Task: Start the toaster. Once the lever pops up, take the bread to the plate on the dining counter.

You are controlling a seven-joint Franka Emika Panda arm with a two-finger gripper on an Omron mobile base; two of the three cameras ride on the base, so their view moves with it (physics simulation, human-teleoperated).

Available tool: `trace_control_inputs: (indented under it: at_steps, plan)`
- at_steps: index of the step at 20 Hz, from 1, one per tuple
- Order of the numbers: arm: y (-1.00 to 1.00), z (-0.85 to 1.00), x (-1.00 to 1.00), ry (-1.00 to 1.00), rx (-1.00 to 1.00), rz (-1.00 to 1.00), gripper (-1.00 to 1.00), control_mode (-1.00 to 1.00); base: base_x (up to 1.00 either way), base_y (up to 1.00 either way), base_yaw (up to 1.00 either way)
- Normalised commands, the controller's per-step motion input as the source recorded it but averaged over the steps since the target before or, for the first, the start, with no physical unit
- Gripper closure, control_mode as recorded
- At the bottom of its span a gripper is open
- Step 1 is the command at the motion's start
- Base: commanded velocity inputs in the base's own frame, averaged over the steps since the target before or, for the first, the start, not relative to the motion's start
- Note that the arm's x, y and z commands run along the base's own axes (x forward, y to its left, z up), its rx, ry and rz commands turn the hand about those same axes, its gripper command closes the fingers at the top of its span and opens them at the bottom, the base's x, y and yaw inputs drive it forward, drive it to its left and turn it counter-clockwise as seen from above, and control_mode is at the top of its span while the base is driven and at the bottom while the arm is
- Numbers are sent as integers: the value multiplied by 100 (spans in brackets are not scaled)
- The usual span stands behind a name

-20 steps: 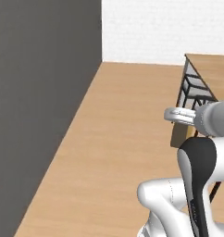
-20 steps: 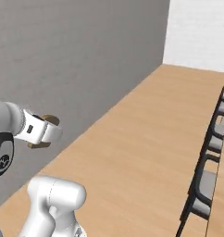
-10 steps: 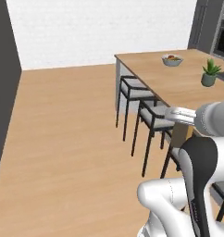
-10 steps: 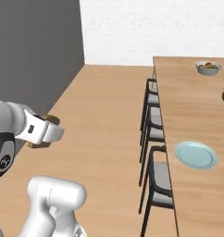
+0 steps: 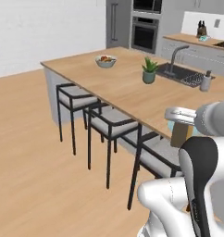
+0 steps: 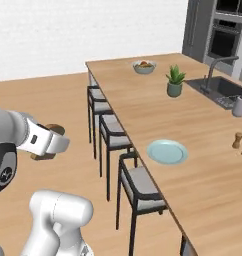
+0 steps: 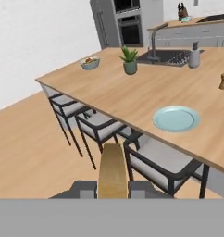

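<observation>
Both base views look forward and down from behind the arm, to its left and right, across the wood floor at the dining counter (image 5: 127, 88) (image 6: 193, 130). They share its stools (image 5: 107, 125) (image 6: 105, 125), potted plant (image 5: 149, 71) (image 6: 175, 81), fruit bowl (image 5: 106, 60) (image 6: 144, 66) and sink. The hand view looks from lower and nearer, along the gripper (image 7: 113, 187), toward the plate (image 7: 176, 118) and the same counter edge.

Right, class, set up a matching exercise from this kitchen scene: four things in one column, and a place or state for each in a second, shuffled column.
Things:
1. bread
2. plate
3. potted plant
4. bowl

Places or states:
A. at the far corner of the dining counter
B. held in the shut tool
C. lying bare near the counter's front edge
D. standing beside the sink

Pairs: 1-B, 2-C, 3-D, 4-A
</observation>
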Motion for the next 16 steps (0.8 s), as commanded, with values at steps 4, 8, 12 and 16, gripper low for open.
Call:
trace_control_inputs:
  at_steps: [4,8,12,16]
  plan:
    - [0,0,0,0,0,0,100,100,20,54,-69]
    - [0,0,0,0,0,0,100,100,18,56,-72]
    - [0,0,0,0,0,0,100,100,19,58,-71]
    - [0,0,0,0,0,0,100,100,23,60,-71]
